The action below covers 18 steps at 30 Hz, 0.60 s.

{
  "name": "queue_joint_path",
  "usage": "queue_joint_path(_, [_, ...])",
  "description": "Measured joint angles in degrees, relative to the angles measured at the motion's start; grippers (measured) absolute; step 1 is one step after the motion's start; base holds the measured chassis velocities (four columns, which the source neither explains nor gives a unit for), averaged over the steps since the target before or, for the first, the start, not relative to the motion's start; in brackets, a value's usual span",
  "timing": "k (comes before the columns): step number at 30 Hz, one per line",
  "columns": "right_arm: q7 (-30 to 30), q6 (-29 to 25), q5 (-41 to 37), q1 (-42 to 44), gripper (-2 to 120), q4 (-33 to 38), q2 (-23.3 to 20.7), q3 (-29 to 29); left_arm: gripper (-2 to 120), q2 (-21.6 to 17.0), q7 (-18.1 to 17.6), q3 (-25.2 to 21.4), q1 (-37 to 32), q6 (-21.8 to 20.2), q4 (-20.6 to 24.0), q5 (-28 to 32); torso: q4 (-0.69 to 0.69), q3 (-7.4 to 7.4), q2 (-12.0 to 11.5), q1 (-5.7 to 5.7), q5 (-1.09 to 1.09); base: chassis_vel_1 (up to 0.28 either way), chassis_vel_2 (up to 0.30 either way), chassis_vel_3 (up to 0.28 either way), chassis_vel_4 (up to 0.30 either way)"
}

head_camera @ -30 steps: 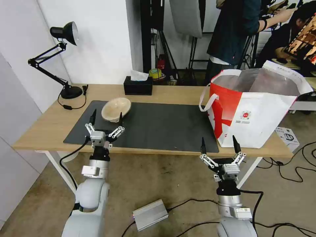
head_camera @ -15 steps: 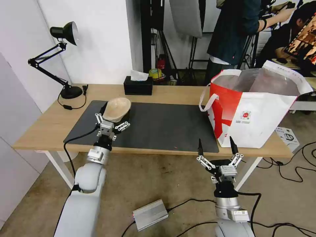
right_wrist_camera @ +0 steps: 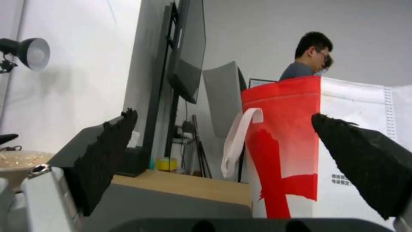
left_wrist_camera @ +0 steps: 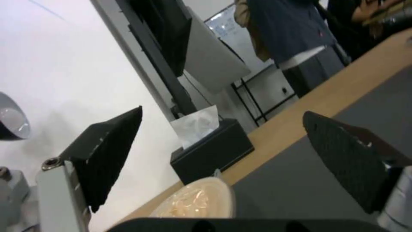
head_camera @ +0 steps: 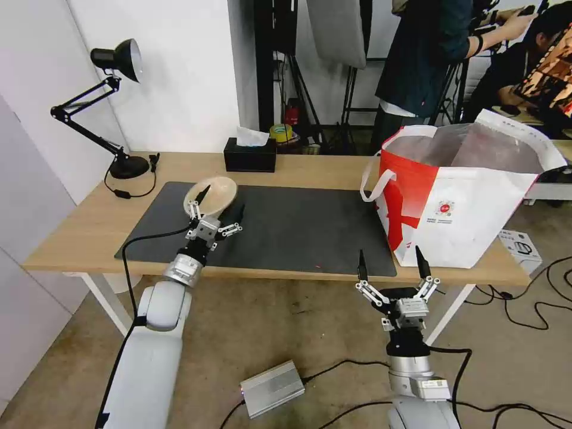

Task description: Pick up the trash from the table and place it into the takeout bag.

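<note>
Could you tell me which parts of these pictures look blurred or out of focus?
Left wrist view: the shallow beige pulp bowl and the left gripper's fingers look soft. Right wrist view: the right gripper's fingers are blurred close up. Head view: sharp.

A black desk lamp (head_camera: 113, 59) stands at the far left corner of the surface, a black tissue box (head_camera: 250, 155) sits along its back edge, and on the floor below lie a small silver box (head_camera: 272, 388) and loose black cables (head_camera: 530, 304).
</note>
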<state>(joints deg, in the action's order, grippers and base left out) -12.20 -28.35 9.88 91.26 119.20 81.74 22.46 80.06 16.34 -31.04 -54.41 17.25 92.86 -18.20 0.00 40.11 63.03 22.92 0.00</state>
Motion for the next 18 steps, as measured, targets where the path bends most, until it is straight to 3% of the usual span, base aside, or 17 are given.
queue_joint_path(18, [0.0, 0.0, 0.2, 0.3, 100, 0.0, 0.8, -1.0, 100, -1.3, 1.4, -0.8, 2.6, -3.7, -2.7, -5.3, 0.0, 0.0, 0.0, 0.0, 0.0, 0.0, 0.0, 0.0, 0.0])
